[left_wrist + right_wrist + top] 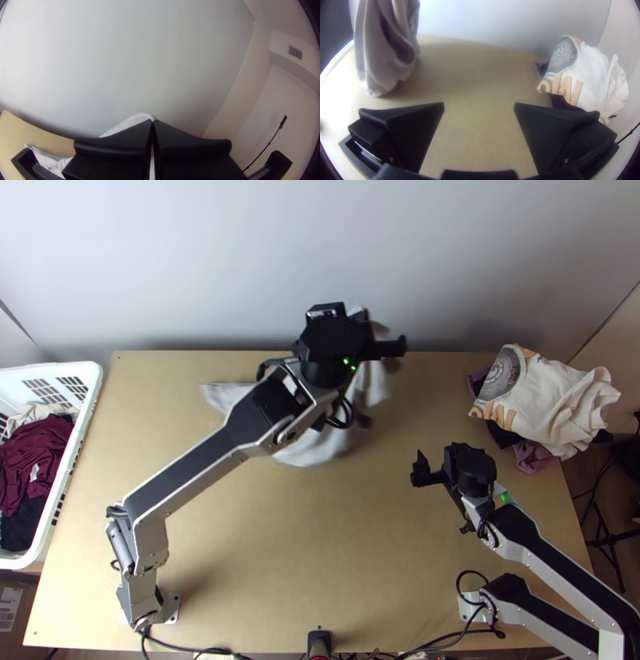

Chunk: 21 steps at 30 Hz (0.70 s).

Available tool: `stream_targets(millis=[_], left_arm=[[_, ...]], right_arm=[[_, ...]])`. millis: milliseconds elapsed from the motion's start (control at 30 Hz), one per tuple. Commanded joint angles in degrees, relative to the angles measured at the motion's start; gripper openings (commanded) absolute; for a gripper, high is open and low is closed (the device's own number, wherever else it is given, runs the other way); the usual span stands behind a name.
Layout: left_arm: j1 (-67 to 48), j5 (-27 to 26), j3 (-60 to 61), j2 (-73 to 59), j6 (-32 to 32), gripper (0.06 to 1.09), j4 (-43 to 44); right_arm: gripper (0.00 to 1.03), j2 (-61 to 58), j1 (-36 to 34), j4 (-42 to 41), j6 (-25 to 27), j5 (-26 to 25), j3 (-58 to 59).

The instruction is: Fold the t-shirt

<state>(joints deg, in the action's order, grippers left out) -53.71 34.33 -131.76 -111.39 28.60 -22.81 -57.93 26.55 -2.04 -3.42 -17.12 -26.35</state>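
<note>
In the top view my left gripper is above the table's far edge, with the light t-shirt hanging bunched below it, its lower part on the table. The arm hides much of the cloth. In the left wrist view my left gripper is shut on the t-shirt, which shows behind and between its fingers. My right gripper stands over the right half of the table. The right wrist view shows my right gripper open and empty, apart from the hanging t-shirt.
A pile of clothes, with a printed cream shirt on top, lies at the table's far right. A white basket holding dark and red clothes stands at the left edge. Behind the table rises a pale wall.
</note>
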Motion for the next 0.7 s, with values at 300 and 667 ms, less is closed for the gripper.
stream_targets(millis=[300,667], left_arm=[[0.72,8.39,-0.51,-4.45,5.77,0.09,9.89],[7.48,10.23,1.60,-8.93,7.44,0.09,15.25]], right_arm=[[0.98,-7.81,14.15,-6.66,-5.72,0.16,3.41],[0.98,-31.63,19.77,-15.01,-7.74,1.30,-9.25]])
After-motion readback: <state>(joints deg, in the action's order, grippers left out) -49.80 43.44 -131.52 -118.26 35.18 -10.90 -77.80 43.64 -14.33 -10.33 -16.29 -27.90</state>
